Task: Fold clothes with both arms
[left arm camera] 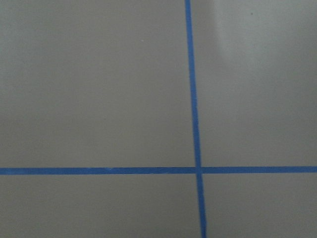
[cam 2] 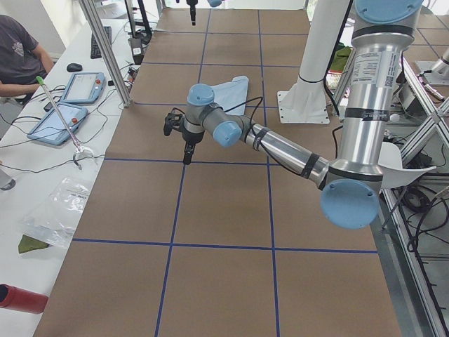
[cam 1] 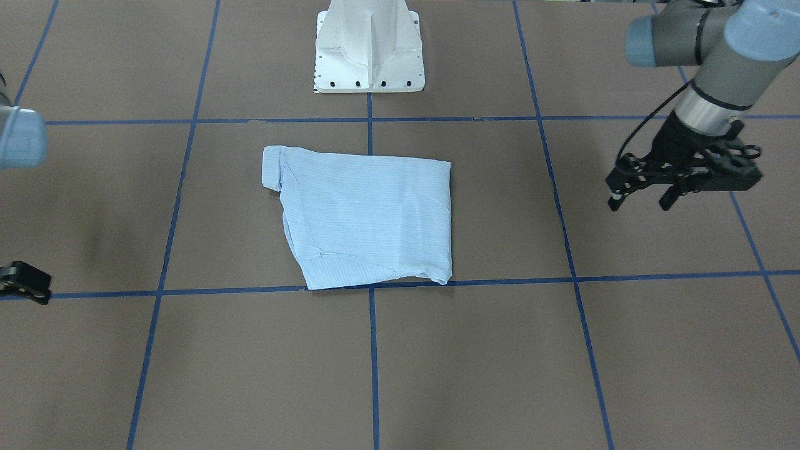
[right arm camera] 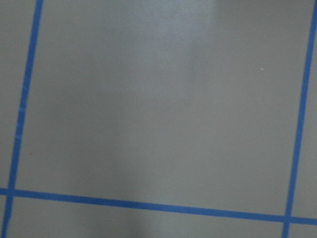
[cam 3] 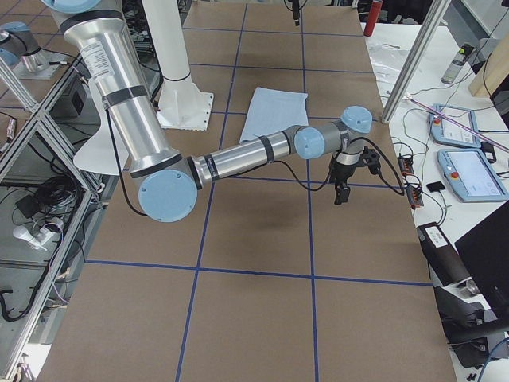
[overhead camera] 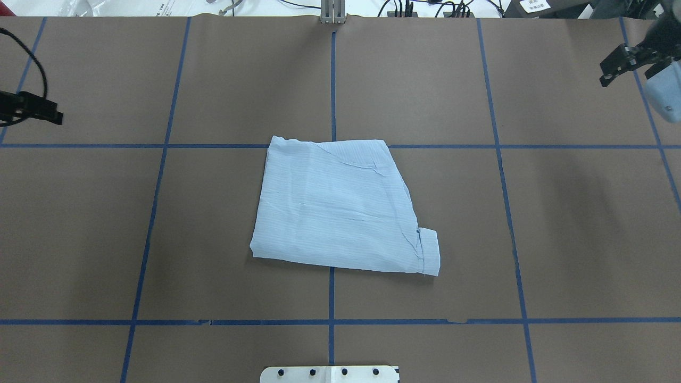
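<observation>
The pale light-blue striped shirt (cam 1: 369,219) lies folded into a rough rectangle at the middle of the table, a cuff sticking out at one corner; it also shows in the overhead view (overhead camera: 340,207). My left gripper (cam 1: 640,203) hovers far off to the shirt's side, open and empty; the overhead view shows it at the left edge (overhead camera: 53,117). My right gripper (overhead camera: 603,74) hovers off the other side near the far table corner, its fingers apart and empty. Only a part of it shows in the front view (cam 1: 25,282). Both wrist views show only bare table.
The brown table (overhead camera: 159,239) carries a grid of blue tape lines. The white pedestal base (cam 1: 369,50) stands at the robot's edge. An operators' bench with tablets (cam 2: 70,105) and a seated person (cam 2: 17,53) lies beyond the far edge.
</observation>
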